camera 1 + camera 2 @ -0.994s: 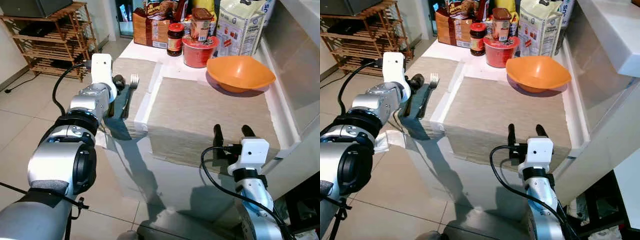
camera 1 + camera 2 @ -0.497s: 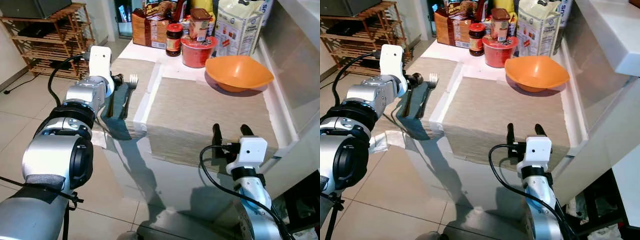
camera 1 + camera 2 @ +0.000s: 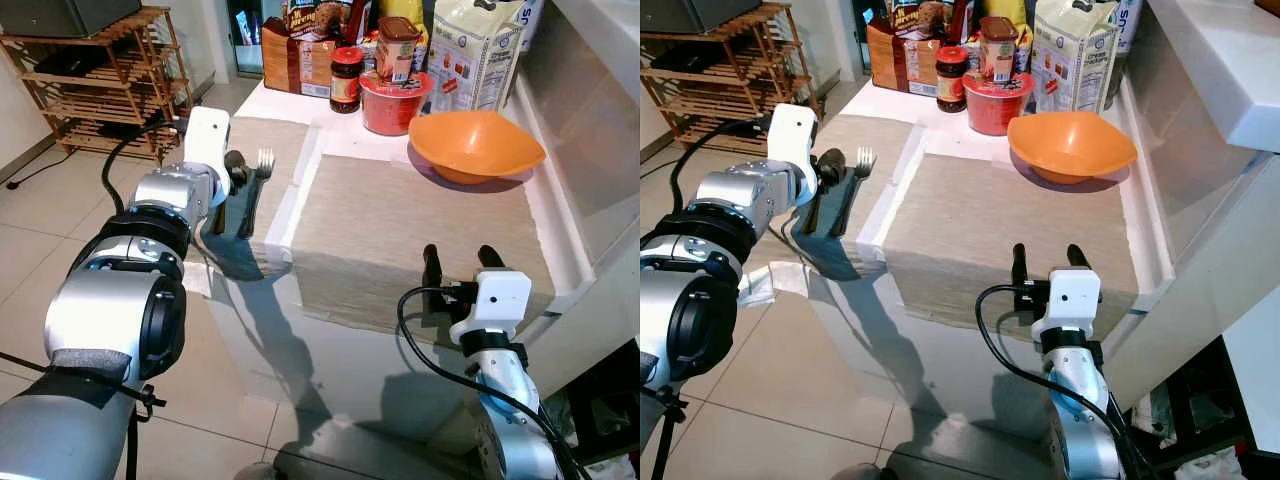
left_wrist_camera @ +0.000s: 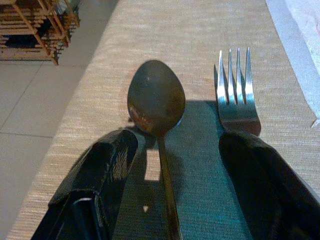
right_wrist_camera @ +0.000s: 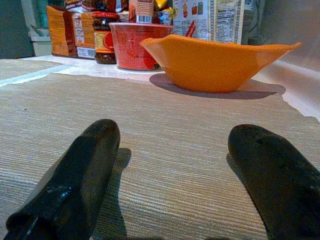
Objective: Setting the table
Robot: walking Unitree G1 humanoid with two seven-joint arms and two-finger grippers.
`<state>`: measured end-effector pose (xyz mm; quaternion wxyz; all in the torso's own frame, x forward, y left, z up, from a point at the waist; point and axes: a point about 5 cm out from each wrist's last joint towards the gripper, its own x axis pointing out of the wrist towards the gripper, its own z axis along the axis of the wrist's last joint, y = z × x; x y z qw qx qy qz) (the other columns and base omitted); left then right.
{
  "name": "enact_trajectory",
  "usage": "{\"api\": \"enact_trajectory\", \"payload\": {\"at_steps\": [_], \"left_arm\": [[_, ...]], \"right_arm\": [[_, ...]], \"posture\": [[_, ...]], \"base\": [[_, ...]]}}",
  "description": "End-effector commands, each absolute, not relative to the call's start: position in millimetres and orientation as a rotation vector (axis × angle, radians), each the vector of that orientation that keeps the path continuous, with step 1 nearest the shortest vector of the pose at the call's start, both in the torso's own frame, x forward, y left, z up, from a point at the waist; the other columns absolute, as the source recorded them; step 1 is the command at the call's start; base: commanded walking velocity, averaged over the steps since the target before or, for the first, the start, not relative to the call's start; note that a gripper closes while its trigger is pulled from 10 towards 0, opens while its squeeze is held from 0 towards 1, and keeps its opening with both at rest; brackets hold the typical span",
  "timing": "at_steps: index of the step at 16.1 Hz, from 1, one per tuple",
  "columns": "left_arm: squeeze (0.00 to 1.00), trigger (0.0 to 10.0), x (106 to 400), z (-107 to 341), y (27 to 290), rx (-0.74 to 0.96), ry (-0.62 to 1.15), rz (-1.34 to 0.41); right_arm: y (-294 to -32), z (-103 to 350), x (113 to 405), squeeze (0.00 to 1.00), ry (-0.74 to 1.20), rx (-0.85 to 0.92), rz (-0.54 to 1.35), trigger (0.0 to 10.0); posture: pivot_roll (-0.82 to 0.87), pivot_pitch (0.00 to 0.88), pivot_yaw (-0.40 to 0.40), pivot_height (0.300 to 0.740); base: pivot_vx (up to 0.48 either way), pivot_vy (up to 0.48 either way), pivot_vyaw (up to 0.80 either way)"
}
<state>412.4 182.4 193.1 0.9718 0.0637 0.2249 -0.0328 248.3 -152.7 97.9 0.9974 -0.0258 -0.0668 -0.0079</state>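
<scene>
While the left tool (image 4: 172, 175) hangs low over the placemat (image 3: 262, 140) in the upper left of the head view, its two black fingers (image 4: 97, 182) stand wide apart with nothing held between them. The spoon (image 4: 156, 100) lies on that mat with its handle running between the fingers, and the fork (image 4: 237, 95) lies just beside it, its handle passing under the other finger. In the lower right of the head view, the right tool (image 3: 455, 270) rests at the near edge of the larger placemat (image 3: 420, 220), fingers (image 5: 75, 175) spread wide and empty. The orange bowl (image 3: 476, 145) sits at the far right corner of that mat. Behind it, along the top of the frame, stand a red tub (image 3: 393, 100), a dark jar (image 3: 346, 78) and a flour bag (image 3: 475, 50). A wooden rack (image 3: 100, 75) stands on the floor at upper left.
</scene>
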Motion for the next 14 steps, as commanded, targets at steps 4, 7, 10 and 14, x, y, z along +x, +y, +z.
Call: {"api": "enact_trajectory", "payload": {"at_steps": [4, 7, 10, 14], "left_arm": [[0.0, 10.0, 408, 182, 186, 0.209, 0.505, -0.079], [0.0, 10.0, 406, 175, 190, 0.231, 0.524, -0.069], [0.0, 10.0, 406, 176, 194, 0.216, 0.499, -0.055], [0.0, 10.0, 407, 175, 193, 0.194, 0.471, -0.046]], "right_arm": [[-151, 86, 250, 0.0, -0.072, -0.051, -0.018, 10.0], [-151, 85, 250, 0.0, -0.068, -0.049, -0.023, 10.0], [-151, 84, 249, 0.0, -0.066, -0.048, -0.025, 10.0], [-153, 85, 249, 0.0, -0.068, -0.053, -0.025, 10.0]], "posture": [[0.05, 0.0, 0.066, 0.74], [0.05, 0.0, 0.066, 0.74], [0.05, 0.0, 0.067, 0.74], [0.04, 0.0, 0.063, 0.74]], "base": [[0.0, 0.0, 0.0], [0.0, 0.0, 0.0], [0.0, 0.0, 0.0], [0.0, 0.0, 0.0]]}}
